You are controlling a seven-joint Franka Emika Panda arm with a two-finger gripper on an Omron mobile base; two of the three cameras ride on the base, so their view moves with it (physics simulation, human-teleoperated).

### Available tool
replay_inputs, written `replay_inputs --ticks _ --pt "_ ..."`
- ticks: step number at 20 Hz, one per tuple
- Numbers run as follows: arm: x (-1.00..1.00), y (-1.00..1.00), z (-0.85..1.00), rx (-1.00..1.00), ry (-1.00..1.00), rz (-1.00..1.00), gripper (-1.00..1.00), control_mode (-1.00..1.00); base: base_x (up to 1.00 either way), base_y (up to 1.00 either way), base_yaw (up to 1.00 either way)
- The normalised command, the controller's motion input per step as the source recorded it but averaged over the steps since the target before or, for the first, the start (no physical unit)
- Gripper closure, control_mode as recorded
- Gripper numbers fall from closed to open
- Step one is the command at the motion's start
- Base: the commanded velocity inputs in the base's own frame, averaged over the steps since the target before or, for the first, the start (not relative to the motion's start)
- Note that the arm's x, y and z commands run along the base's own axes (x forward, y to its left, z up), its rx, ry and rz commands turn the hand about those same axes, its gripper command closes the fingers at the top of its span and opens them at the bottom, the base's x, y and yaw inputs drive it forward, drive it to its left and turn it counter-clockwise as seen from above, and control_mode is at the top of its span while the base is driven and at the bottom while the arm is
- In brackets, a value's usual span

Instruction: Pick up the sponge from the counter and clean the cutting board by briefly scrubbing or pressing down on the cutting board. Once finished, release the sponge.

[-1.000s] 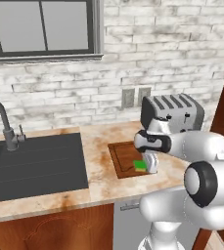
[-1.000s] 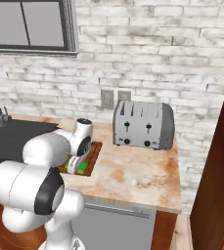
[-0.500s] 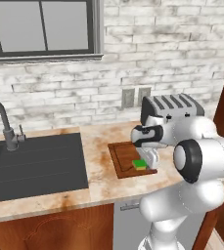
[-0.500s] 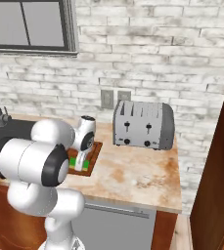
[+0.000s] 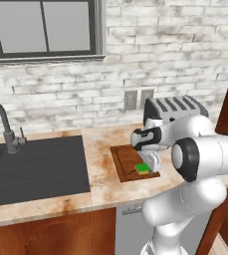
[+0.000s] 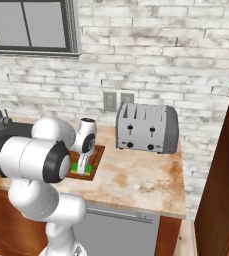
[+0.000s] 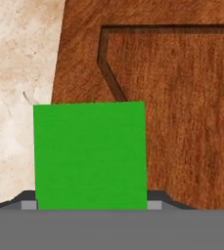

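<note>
The green sponge [image 5: 143,168] [image 6: 80,168] sits between my fingers at the cutting board's [image 5: 126,158] [image 6: 97,154] front right corner. My gripper [image 5: 149,162] [image 6: 84,161] points down and is shut on the sponge. In the hand view the sponge [image 7: 90,154] covers the lower middle, with a fingertip [image 7: 29,205] showing at each side of it. Behind it lie the board's grooved corner [image 7: 182,97] and the speckled counter [image 7: 15,73]. Whether the sponge touches the board I cannot tell.
A silver toaster [image 5: 175,107] [image 6: 147,127] stands on the counter [image 5: 100,189] [image 6: 136,185] just behind and right of the board. The dark sink basin [image 5: 36,164] with its faucet [image 5: 6,129] lies to the left. A wooden panel [image 6: 221,165] bounds the right side.
The arm's elbow has swung up and back while the hand stays over the board's front corner. The sponge has shifted only slightly, up and then down again.
</note>
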Motion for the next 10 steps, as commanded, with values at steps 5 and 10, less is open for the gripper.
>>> replay_inputs --ticks 5,10 --pt "-0.07 -0.26 -0.2 -0.01 0.0 0.0 1.0 -1.0 0.0 0.0 0.0" --pt "-0.14 -0.27 -0.2 -0.01 -0.02 0.0 1.0 -1.0 0.0 0.0 0.0"
